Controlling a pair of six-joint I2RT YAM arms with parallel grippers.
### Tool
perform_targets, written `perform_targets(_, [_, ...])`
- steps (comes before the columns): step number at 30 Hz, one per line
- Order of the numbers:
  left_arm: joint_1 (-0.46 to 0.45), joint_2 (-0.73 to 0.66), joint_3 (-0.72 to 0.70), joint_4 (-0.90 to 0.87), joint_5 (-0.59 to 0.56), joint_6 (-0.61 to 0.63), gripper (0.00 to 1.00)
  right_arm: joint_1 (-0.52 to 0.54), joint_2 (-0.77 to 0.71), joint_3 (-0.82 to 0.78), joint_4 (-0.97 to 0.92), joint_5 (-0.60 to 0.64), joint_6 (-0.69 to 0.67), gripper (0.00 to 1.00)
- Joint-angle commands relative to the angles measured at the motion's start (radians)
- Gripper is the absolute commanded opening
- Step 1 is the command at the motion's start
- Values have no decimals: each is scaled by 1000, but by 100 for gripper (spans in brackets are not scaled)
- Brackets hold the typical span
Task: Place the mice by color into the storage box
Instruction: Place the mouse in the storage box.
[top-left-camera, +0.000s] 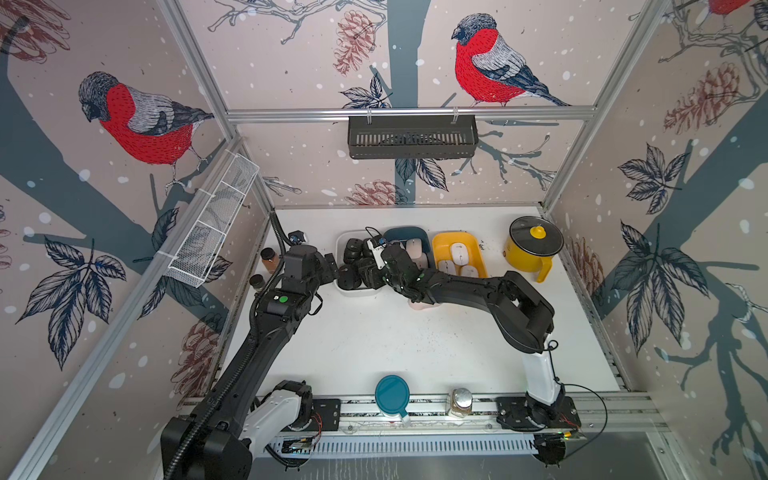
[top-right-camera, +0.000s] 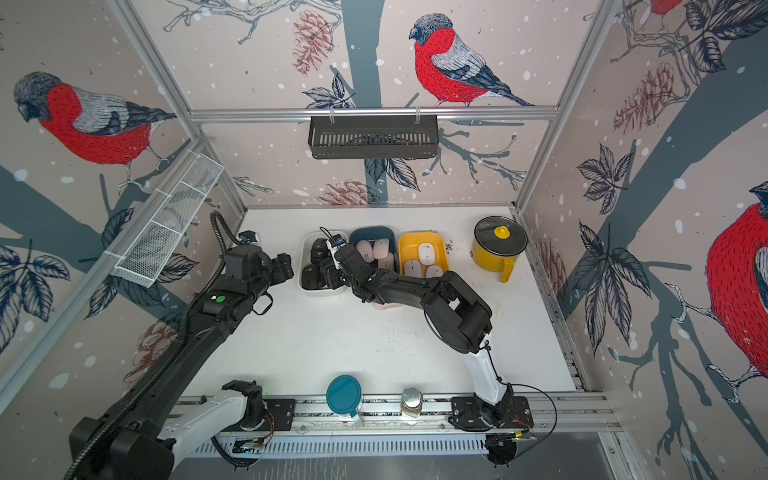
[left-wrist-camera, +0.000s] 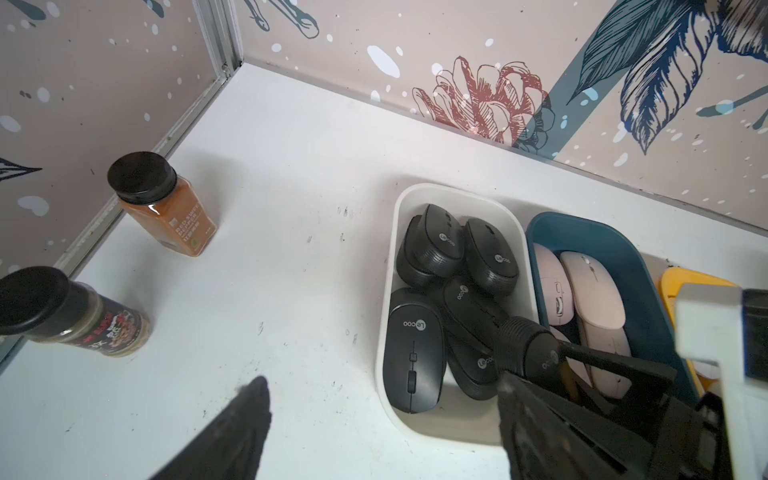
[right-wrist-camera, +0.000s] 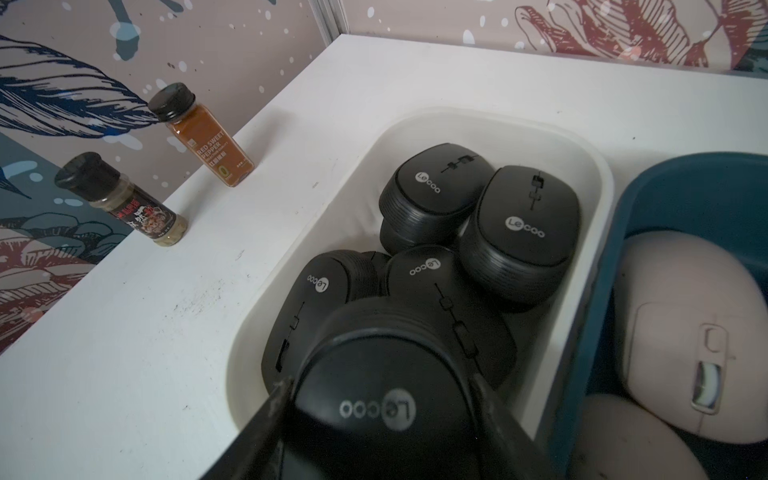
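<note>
- Releasing: right gripper (right-wrist-camera: 376, 384) opens around a black mouse (right-wrist-camera: 374, 345) over the white bin (right-wrist-camera: 598, 174), lower centre of frame.
- Idle: left gripper (top-left-camera: 331, 268) spread, empty.
- Next, likely: finish the release among the black mice (right-wrist-camera: 519, 232).

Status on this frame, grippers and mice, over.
Left gripper open, empty, beside the white bin. Right gripper opening around a black mouse above that bin's black mice. Nothing blocking the drop.

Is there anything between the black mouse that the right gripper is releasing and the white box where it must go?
No foreign thing. The right gripper is releasing the matte black oval mouse over the open white plastic box. Only the other black mice lie piled beneath it, so it would probably land on them.
</note>
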Motion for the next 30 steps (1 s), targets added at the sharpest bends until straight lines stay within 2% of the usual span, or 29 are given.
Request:
perform_targets(1, [9, -6, -5, 33, 44, -19, 85, 1, 23, 25, 3, -3, -21, 61])
perform_targets(19, [10, 2, -15, 33, 65, -27, 85, 1, 146, 148, -38, -13, -38, 62])
perform_targets(30, [10, 7, -14, 35, 76, -28, 85, 2, 172, 162, -37, -22, -25, 68])
